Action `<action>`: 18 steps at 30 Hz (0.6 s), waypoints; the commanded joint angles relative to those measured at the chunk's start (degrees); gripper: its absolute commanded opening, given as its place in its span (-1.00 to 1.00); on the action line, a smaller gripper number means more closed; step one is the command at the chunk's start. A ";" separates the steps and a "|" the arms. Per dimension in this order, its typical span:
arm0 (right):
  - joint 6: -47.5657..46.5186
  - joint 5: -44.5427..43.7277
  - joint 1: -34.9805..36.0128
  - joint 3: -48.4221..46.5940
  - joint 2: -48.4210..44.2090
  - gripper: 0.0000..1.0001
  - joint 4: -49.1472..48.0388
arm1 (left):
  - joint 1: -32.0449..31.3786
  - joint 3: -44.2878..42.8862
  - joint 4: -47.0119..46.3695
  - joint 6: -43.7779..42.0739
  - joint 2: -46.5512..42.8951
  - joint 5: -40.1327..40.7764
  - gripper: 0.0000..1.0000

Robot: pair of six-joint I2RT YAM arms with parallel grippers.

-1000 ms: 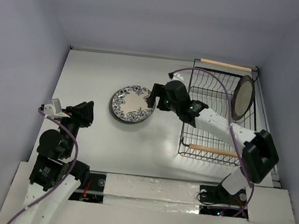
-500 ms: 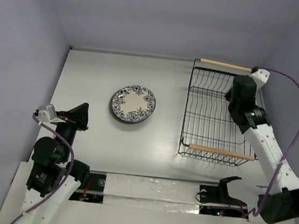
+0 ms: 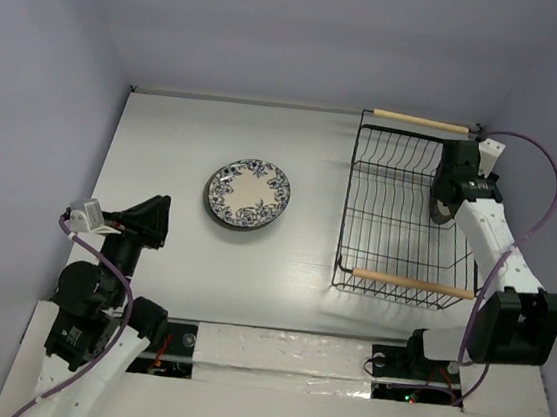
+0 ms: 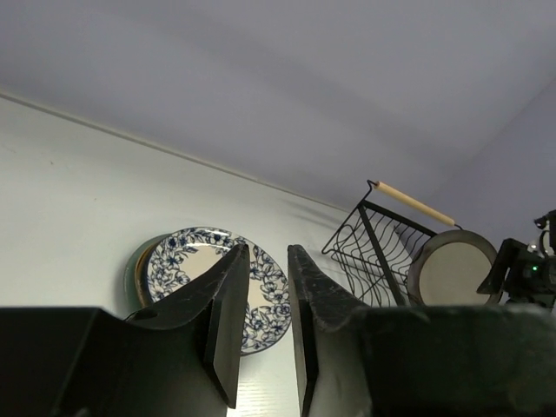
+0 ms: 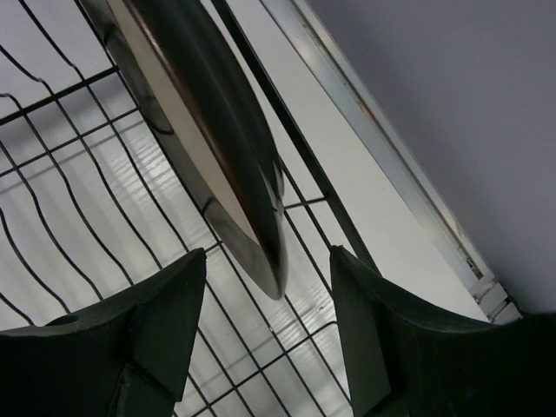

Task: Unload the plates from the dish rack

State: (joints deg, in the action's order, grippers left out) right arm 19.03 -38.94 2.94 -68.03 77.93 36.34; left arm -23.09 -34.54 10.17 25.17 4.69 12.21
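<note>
The dish rack (image 3: 392, 232) sits on the right side of the white surface (image 3: 187, 128), with one wooden handle (image 3: 421, 121) at its upper edge and the other at its lower edge. One dark-rimmed plate (image 4: 453, 271) with a pale centre stands on edge at the rack's right end. The right hand (image 3: 449, 191) is over that end. In the right wrist view its fingers (image 5: 165, 317) are spread wide, and the plate's thin rim (image 5: 234, 174) points down into the gap between them. Whether either finger touches the rim cannot be told. Left of the rack and well apart from it, in the middle of the frame, a white-and-blue floral plate (image 3: 248, 193) lies flat on top of a stack, with a teal rim (image 4: 134, 271) showing beneath it. The left hand (image 3: 151, 220) is at the lower left, clear of the stack. Its fingers (image 4: 228, 317) are partly open, with a clear gap between them, and hold nothing.
</note>
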 commanded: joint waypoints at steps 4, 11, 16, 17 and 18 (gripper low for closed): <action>-4.52 -4.56 -1.18 -7.55 5.47 0.19 2.94 | -0.55 -1.40 -1.47 -0.30 -2.05 -0.34 -0.54; -5.14 -7.29 -1.18 -10.28 8.55 -0.46 4.53 | -0.55 -1.23 -1.56 -0.21 -2.32 -0.34 -0.51; -6.63 -8.61 -1.18 -13.26 9.43 -0.97 7.60 | -1.08 -1.31 -1.74 -0.30 -2.49 -0.34 -0.50; -7.16 -8.52 -1.18 -13.53 8.91 -1.00 7.70 | -1.08 -1.23 -1.74 -0.21 -2.40 -0.34 -0.49; -7.77 -8.52 -1.18 -13.88 8.64 -1.00 7.61 | -1.08 -1.23 -1.74 -0.21 -2.40 -0.34 -0.49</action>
State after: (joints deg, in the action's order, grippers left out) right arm 13.21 -42.28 2.72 -77.76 87.88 43.11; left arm -23.88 -34.54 10.35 25.17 3.09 12.21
